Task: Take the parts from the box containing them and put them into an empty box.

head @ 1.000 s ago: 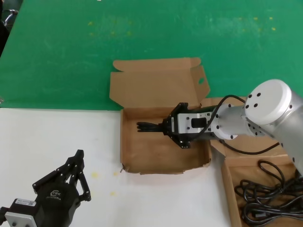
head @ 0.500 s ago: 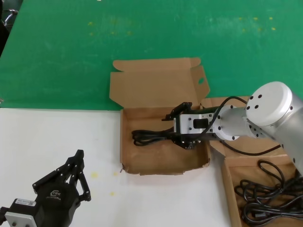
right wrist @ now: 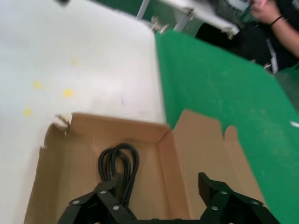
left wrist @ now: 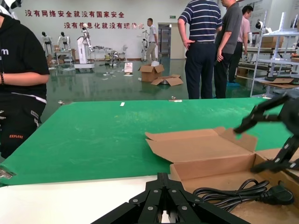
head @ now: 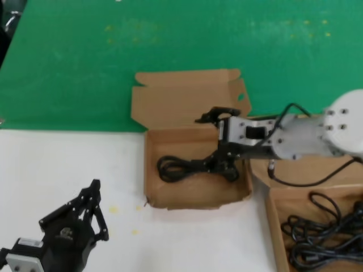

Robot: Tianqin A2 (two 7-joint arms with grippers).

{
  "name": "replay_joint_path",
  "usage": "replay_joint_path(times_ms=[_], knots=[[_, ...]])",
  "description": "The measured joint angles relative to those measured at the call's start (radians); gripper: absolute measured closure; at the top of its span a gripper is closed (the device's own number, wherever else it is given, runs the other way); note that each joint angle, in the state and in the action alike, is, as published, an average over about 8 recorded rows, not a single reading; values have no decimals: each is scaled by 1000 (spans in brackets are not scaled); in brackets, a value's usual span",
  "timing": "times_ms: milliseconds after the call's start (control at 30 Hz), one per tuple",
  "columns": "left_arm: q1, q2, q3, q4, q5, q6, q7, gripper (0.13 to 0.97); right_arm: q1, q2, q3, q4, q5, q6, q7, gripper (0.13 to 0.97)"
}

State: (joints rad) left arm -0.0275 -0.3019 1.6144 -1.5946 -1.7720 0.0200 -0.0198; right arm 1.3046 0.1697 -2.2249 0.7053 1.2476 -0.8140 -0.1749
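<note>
While its fingers (head: 211, 116) stand spread wide and hold nothing, the right gripper (head: 218, 139) hangs over the empty box (head: 152, 170), where one power cord (head: 190, 167) lies coiled along the floor. More power cords (head: 320, 229) fill the box containing them (head: 274, 218) at the worktop's near right corner. Left gripper (head: 85, 212), fingers closed, waits near-left.

Silver right arm with black cable and screws; both claws (head: 218, 136) (head: 93, 207) black, angular
</note>
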Motion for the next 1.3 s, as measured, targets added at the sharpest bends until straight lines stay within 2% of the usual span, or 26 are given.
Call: replay_joint_path(times_ms=[200,233,500,633,700,900,1133,1300], knots=[[0,0,0,0,0,0,0,966,-70,125,38,271,-15,-60,148,450],[0,0,0,0,0,0,0,966,-82,146,47,314,-17,-66,170,450],[0,0,0,0,0,0,0,966,-208,309,156,642,-15,-67,317,277],[0,0,0,0,0,0,0,966,-298,368,229,767,13,-22,356,277],[0,0,0,0,0,0,0,966,-352,386,269,819,30,15,369,250],[0,0,0,0,0,0,0,966,-533,392,384,925,70,165,395,170],[0,0,0,0,0,0,0,966,-735,333,502,985,94,349,434,139],[0,0,0,0,0,0,0,966,-822,290,565,1008,119,428,480,129]])
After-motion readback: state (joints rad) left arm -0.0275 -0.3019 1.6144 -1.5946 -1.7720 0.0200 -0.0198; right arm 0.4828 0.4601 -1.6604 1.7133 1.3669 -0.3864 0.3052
